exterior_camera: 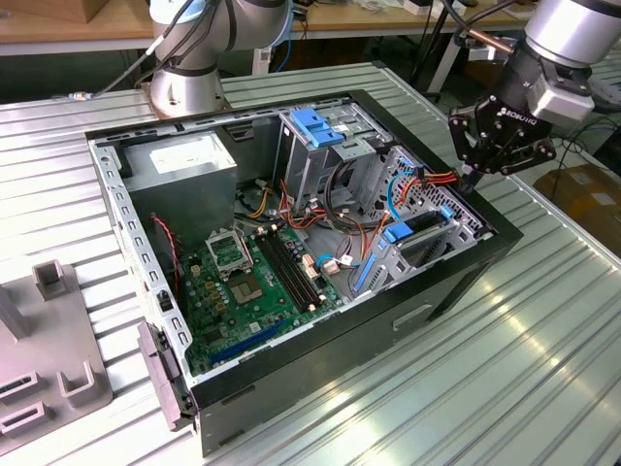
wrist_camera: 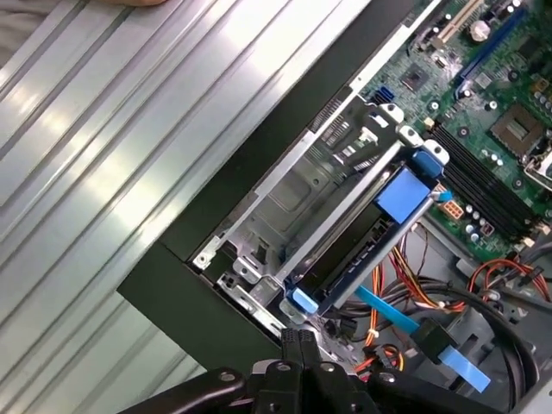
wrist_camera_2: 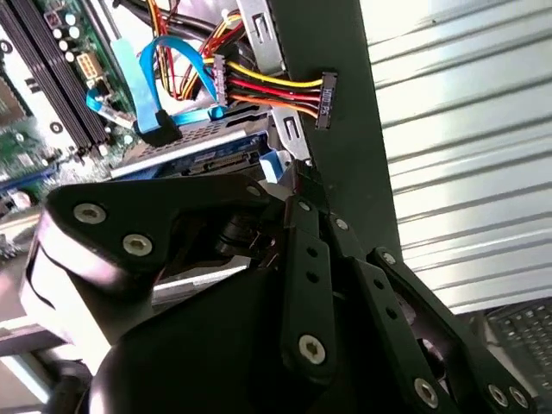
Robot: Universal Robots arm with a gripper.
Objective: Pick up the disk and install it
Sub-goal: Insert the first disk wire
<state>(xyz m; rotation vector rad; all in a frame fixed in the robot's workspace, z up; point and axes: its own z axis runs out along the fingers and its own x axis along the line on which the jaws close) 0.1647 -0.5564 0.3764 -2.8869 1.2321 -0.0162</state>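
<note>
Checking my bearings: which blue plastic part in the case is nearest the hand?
The blue frame of the disk, seated in its bay right by the hand. The blue latch on the tall cage sits much farther off.

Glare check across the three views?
Exterior view: mild glare streaks on the ribbed table, case interior evenly lit. First wrist view: bright streaks on the table. Second wrist view: table washed out white; the black hand reads dark against it.

white glare streaks the ribbed silver metal table (wrist_camera_2: 457,129) beside the open black computer case (wrist_camera_2: 336,52); my black gripper (wrist_camera_2: 293,185) looks soft.
</note>
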